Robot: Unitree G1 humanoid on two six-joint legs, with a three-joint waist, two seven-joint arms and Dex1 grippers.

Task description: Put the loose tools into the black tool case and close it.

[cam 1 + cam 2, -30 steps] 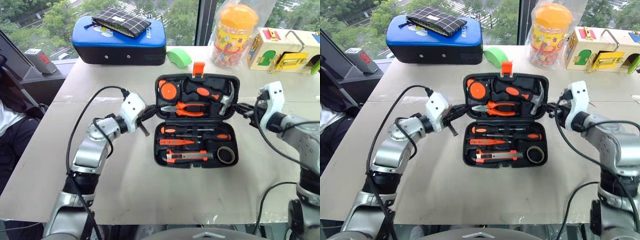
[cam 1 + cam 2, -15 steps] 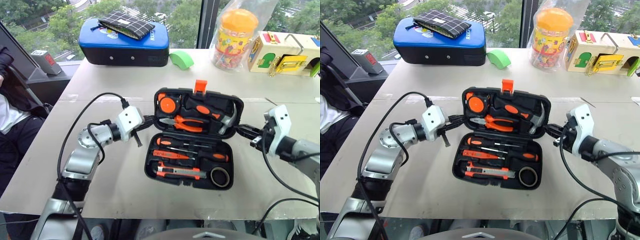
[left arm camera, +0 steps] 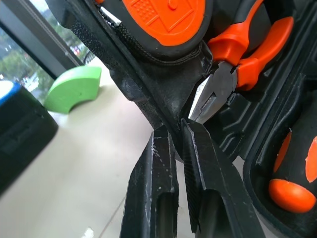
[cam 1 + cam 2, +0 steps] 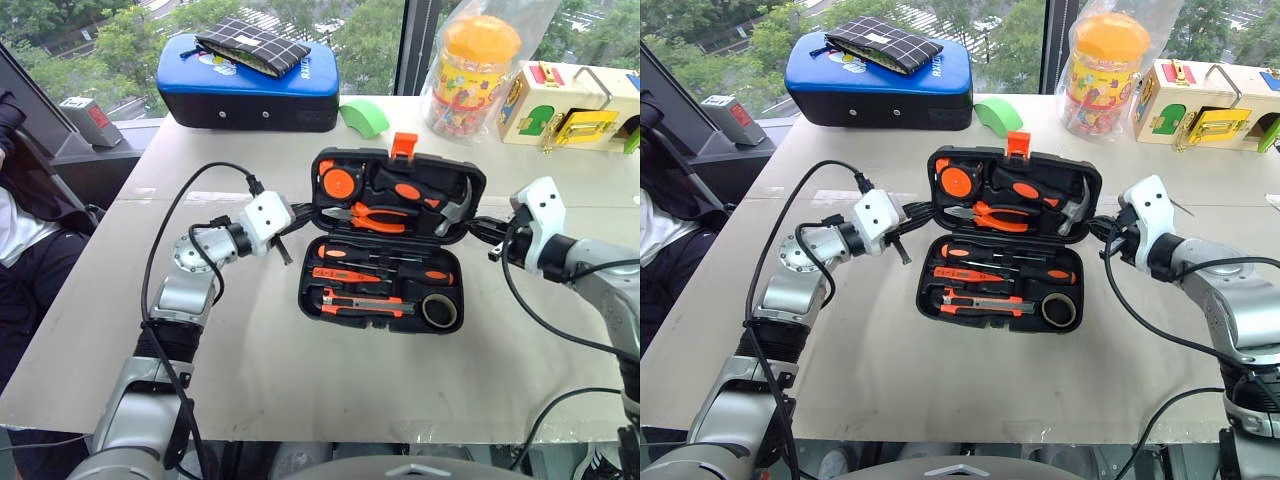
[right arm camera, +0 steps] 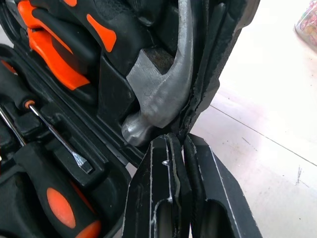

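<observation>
Your left claw [image 4: 296, 222] is clamped shut on the left rim of the black tool case [image 4: 392, 243], at the lid half, just beside the nose of the orange-handled pliers [image 4: 375, 216]. Your right claw [image 4: 478, 229] is pinched shut on the opposite rim of that same lid, right next to the steel head of the hammer [image 4: 452, 213]. So the case sits directly between your two claws, open like a book, its long axis running from one claw across to the other.

The lid half lies on the far side of your claws, with the small orange latch [image 4: 404, 146] standing up at its far edge; the tray half lies on the near side, on the worktop [image 4: 250, 350]. In that tray, the two black-and-orange-handled screwdrivers [image 4: 385, 254], the thin all-orange screwdriver [image 4: 345, 275] and the utility knife [image 4: 368, 301] all lie lengthwise, parallel to the line between your claws. The tape roll [image 4: 438, 311] sits in the near corner on your right claw's side.
</observation>
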